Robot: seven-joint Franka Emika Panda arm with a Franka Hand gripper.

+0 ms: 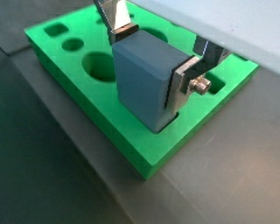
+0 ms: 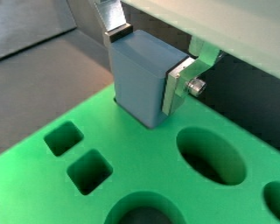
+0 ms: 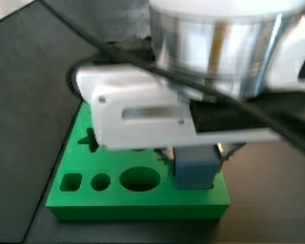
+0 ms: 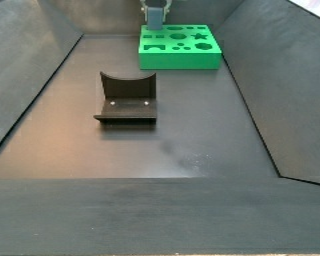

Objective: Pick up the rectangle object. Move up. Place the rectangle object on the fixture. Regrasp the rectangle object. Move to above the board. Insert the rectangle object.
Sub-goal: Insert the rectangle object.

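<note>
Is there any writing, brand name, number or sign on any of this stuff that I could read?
None: no readable text shows in any view.
The rectangle object, held in the gripper over the board, is plain.
The board carries only cut-out shapes.
The fixture on the floor is bare and dark.

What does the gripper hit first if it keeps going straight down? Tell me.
Probably the board. The gripper points down over it, fingers shut on the rectangle object, whose lower end already sits in the board's surface near an edge. It is already in a hole.
</note>
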